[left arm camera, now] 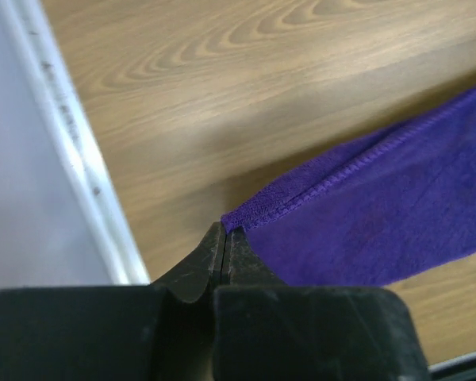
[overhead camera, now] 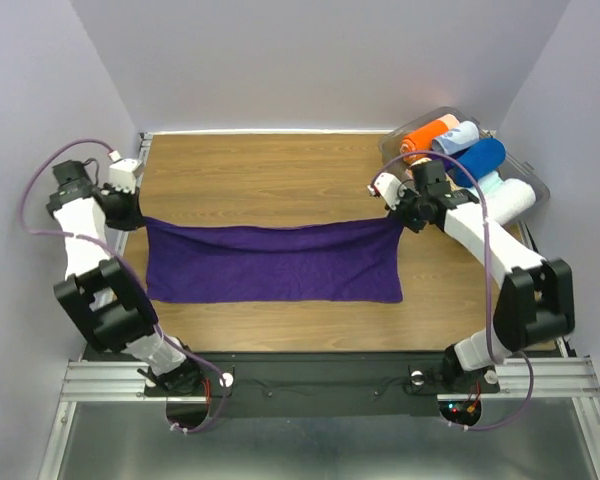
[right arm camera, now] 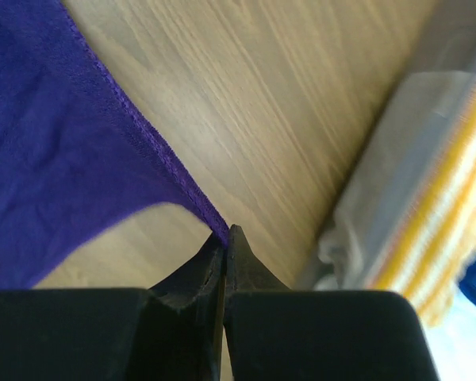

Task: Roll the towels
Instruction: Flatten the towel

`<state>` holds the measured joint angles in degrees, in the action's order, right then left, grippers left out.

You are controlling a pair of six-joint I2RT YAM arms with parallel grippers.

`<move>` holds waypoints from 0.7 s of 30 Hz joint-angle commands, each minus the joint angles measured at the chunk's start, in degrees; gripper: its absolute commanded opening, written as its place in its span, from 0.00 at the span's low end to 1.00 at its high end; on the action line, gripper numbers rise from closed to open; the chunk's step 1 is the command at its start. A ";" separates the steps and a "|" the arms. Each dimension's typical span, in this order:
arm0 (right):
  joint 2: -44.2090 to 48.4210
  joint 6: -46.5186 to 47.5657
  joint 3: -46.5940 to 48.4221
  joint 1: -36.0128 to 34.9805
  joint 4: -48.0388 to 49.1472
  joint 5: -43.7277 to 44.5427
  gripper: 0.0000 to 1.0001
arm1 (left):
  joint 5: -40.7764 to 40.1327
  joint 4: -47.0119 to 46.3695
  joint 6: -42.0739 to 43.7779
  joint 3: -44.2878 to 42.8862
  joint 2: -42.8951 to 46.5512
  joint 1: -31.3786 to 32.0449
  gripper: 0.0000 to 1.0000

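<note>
A dark purple towel (overhead camera: 272, 262) is stretched wide across the wooden table, its far edge lifted at both corners. My left gripper (overhead camera: 140, 214) is shut on the towel's far left corner (left arm camera: 236, 217); my right gripper (overhead camera: 398, 218) is shut on its far right corner (right arm camera: 214, 224). In both wrist views the fingertips pinch the hemmed corner, with purple towel cloth (left arm camera: 381, 222) (right arm camera: 47, 159) hanging away above the wood. A royal blue towel (overhead camera: 480, 157) lies rolled in the bin at the back right.
A clear plastic bin (overhead camera: 525, 165) at the back right holds orange (overhead camera: 425, 135), pale blue (overhead camera: 455, 138) and white (overhead camera: 515, 197) rolls, close behind my right gripper. The bin wall (right arm camera: 397, 143) and a striped roll (right arm camera: 448, 214) show beside that gripper. The table's left rail (left arm camera: 71, 143) runs by the left gripper.
</note>
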<state>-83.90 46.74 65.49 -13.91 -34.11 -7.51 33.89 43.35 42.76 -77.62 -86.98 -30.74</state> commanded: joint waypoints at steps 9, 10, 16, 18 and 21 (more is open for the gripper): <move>-19.98 0.19 9.65 0.29 13.10 1.44 0.01 | -3.74 -17.86 -13.67 -10.43 -21.91 4.46 0.00; -21.12 0.02 11.48 0.29 13.19 1.70 0.01 | -4.00 -18.04 -13.85 -12.27 -23.83 5.25 0.00; -28.77 -1.39 17.03 0.20 14.07 4.60 0.00 | -5.67 -20.32 -17.09 -16.15 -29.82 6.57 0.00; -30.09 -1.74 17.47 0.20 14.42 6.35 0.00 | -7.68 -22.42 -18.24 -15.98 -30.88 6.75 0.00; -31.32 -2.70 17.12 0.20 15.91 9.77 0.01 | -9.45 -24.27 -20.00 -15.63 -31.76 6.75 0.00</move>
<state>-114.41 45.89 80.84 -13.91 -21.91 -3.09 27.11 22.81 26.11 -91.83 -118.06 -23.62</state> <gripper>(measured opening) 0.025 0.026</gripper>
